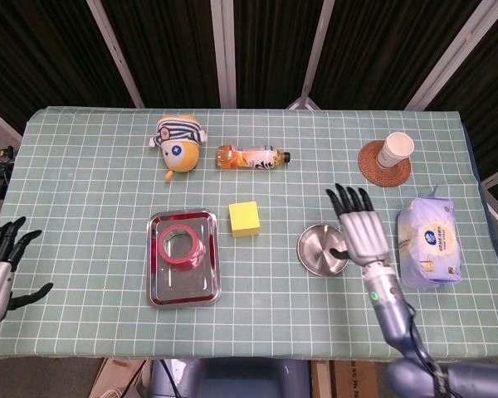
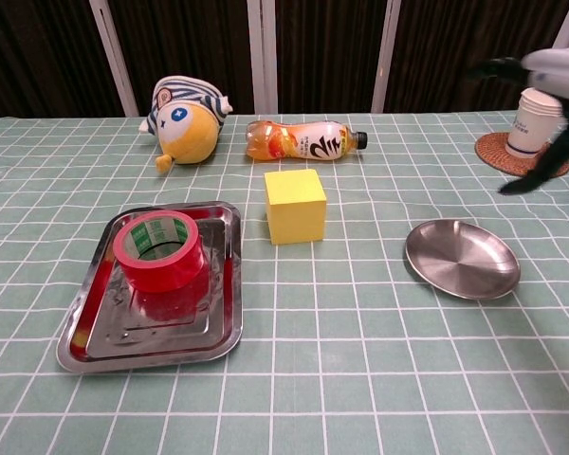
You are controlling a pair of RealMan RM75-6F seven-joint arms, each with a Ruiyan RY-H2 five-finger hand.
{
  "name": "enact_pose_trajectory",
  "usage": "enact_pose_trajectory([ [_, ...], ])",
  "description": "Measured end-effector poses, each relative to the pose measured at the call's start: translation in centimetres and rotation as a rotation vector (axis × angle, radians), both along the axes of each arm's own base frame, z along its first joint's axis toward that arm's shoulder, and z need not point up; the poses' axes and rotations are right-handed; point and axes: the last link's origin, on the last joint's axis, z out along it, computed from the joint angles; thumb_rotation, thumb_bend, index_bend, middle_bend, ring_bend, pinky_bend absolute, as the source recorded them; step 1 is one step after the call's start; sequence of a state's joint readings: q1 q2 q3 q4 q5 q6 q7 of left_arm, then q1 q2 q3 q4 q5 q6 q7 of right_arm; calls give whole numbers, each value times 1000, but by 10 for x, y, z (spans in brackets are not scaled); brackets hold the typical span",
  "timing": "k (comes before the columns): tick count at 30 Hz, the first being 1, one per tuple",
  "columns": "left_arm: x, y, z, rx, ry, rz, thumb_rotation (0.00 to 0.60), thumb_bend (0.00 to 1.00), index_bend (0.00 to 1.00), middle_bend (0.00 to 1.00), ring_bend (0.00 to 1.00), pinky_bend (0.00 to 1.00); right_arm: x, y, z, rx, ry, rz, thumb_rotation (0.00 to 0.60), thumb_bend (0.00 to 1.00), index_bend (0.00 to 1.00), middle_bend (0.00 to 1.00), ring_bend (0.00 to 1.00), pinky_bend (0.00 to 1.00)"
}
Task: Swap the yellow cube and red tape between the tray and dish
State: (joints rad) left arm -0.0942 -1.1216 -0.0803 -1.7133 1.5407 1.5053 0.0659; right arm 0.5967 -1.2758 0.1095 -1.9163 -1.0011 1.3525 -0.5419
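Observation:
The yellow cube [image 1: 244,219] [image 2: 295,205] stands on the tablecloth between the tray and the dish, touched by nothing. A roll of red tape [image 1: 180,246] [image 2: 159,251] lies inside the steel tray [image 1: 159,287] [image 2: 95,340]. The round steel dish [image 1: 315,249] [image 2: 462,258] holds nothing. My right hand [image 1: 361,227] [image 2: 542,90] hovers open, fingers spread, over the dish's right side and away from the cube. At the frame's lower left edge my left hand [image 1: 2,269] hangs open off the table.
A striped plush toy [image 1: 178,142] and an orange drink bottle [image 1: 251,156] lie behind the cube. A paper cup [image 1: 395,150] sits on a coaster at the back right. A pack of wipes [image 1: 430,241] lies right of the dish.

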Motion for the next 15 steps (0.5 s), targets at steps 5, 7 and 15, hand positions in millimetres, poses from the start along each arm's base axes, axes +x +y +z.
enact_pose_trajectory([
  [5, 14, 31, -16, -120, 33, -37, 600, 0, 166, 0, 0, 52, -66, 73, 27, -52, -65, -61, 600, 23, 0, 0, 0, 0],
  [7, 22, 44, -23, -173, 42, -53, 600, 0, 161, 0, 0, 42, -89, 101, 37, -67, -77, -111, 600, 23, 0, 0, 0, 0],
  [15, 65, 91, -63, -381, 77, -109, 600, 0, 138, 0, 0, 38, -112, 121, 53, -115, -67, -144, 600, 24, 0, 0, 0, 0],
])
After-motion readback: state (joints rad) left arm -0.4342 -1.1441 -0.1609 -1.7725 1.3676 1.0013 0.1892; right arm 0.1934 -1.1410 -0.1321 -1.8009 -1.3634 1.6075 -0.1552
